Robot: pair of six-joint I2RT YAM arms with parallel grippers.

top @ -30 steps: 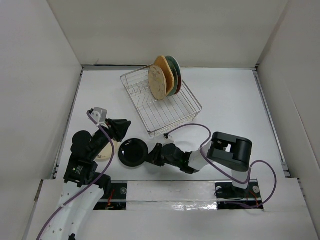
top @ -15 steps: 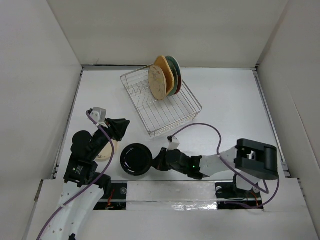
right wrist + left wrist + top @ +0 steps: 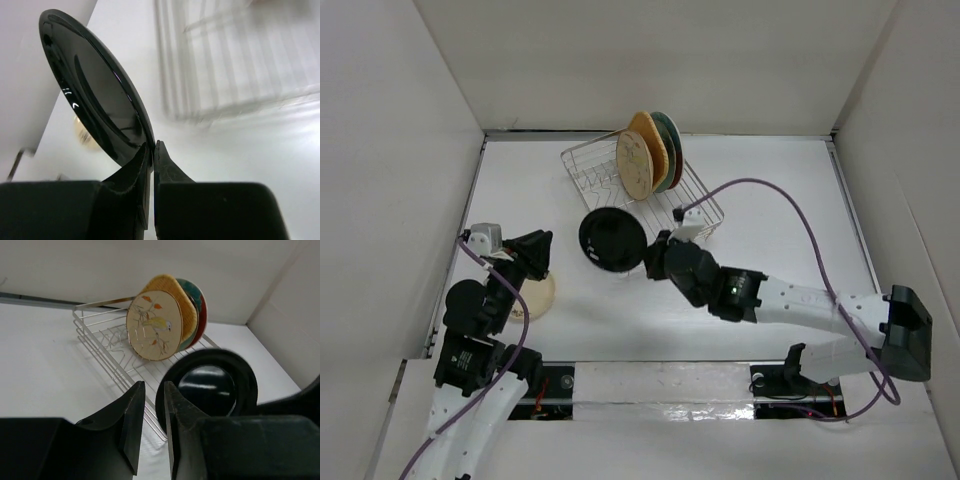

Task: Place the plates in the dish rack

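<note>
Fingers of the left gripper, nearest the arm bases on the left side, stand a little apart with nothing between them. In the top view they hover over the far edge of the cream plate. That plate lies flat on the white bench and is partly covered by the left arm. Further in and toward the middle, the right gripper has its fingers clenched on the rim of the glossy black plate. It grips the lower edge, so the plate stands up steeply tilted, its shiny hollow face turned toward the left arm's camera. From above, this plate sits at the near left corner of the dish rack and covers that corner from view. Whether it touches the wire cannot be told. The left wrist view shows it in front of the rack's near end. The silver wire rack stands at an angle on the bench beyond both arms, and its near rows of tines are bare. At its far end four plates stand on edge, packed close one behind another. Foremost is the tan floral plate, round and showing a bird on a branch. Behind it leans the bamboo-coloured plate with rounded corners, then the green plate, and last the red plate, of which only the rim shows.
</note>
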